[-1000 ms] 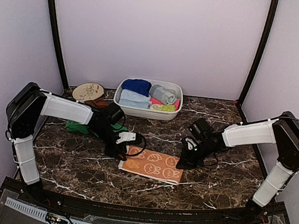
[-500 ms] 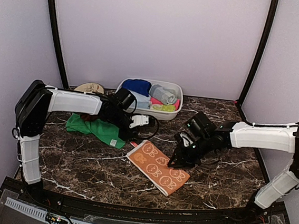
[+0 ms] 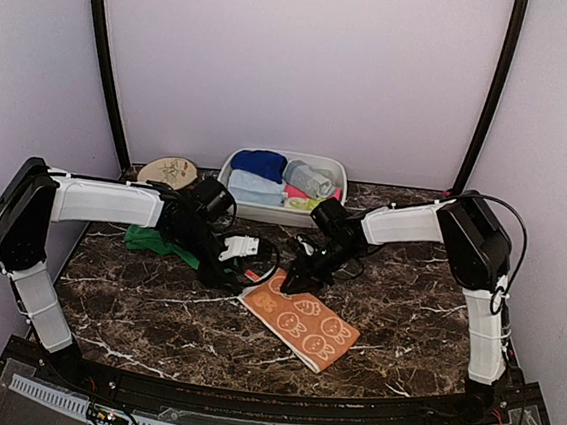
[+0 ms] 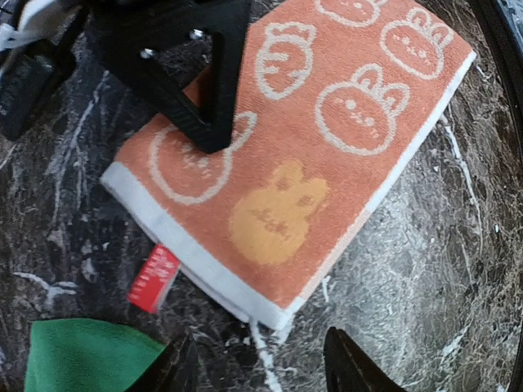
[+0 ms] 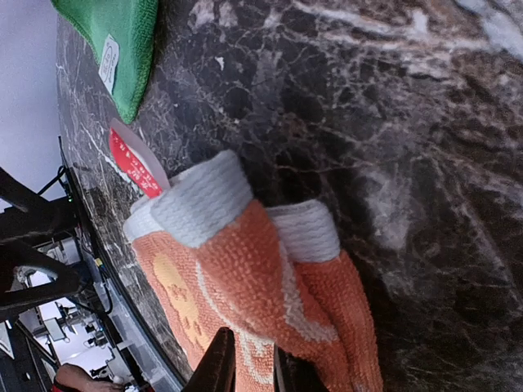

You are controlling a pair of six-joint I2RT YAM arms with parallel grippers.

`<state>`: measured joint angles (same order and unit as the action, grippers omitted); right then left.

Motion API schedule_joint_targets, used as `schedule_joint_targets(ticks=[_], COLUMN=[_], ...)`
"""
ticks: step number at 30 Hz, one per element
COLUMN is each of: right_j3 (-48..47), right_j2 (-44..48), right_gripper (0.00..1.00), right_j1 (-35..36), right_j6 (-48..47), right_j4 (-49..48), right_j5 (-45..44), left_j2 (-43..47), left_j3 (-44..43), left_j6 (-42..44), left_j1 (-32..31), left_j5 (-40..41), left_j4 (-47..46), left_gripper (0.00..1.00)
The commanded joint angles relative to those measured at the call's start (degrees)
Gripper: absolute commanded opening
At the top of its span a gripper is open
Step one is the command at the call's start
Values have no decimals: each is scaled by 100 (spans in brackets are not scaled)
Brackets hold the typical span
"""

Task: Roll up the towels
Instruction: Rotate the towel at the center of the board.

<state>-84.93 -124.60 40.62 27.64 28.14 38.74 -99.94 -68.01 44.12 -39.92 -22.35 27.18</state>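
The orange towel (image 3: 301, 322) with cream prints lies flat and slanted on the marble table. My right gripper (image 3: 293, 282) is slightly open at its far left corner, and the right wrist view shows the cloth bunched up (image 5: 245, 278) at the fingers (image 5: 217, 367). My left gripper (image 3: 233, 271) is open and empty just left of that end, its fingers (image 4: 350, 367) astride the towel's white-edged corner (image 4: 278, 314) without touching it. The green towel (image 3: 158, 243) with a white tag (image 5: 108, 62) lies crumpled behind the left arm. The rust-brown towel is hidden.
A white rectangular basin (image 3: 228, 182) holding several rolled cloths stands at the back centre. A round wooden disc (image 3: 167, 172) lies at the back left. A red tag (image 4: 154, 278) sticks out from the orange towel's edge.
The orange towel was turned to lie slanted. My right gripper then slid left along it to its far left corner, and my left gripper came back beside that end.
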Motion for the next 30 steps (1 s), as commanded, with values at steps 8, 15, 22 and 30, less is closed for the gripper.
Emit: schedule_joint_targets(ticks=[8, 15, 22, 30], right_j3=[831, 1451, 2287, 3311], right_j2=[115, 489, 962, 1638], right_gripper=[14, 9, 9, 25], right_j1=[-309, -362, -418, -409], right_j6=[703, 1797, 2777, 2592], right_j4=[-1123, -2419, -3854, -4032], right_j5=[187, -346, -411, -507], left_j2=[-414, -1172, -1618, -1648], left_j3=[-275, -1023, -744, -586], left_j6=[-237, -758, -1189, -1050], left_j1=[-792, -1052, -948, -606], left_j5=[-603, -149, 1239, 1068], left_j4=[-245, -698, -1464, -1833], left_gripper=[53, 48, 38, 39])
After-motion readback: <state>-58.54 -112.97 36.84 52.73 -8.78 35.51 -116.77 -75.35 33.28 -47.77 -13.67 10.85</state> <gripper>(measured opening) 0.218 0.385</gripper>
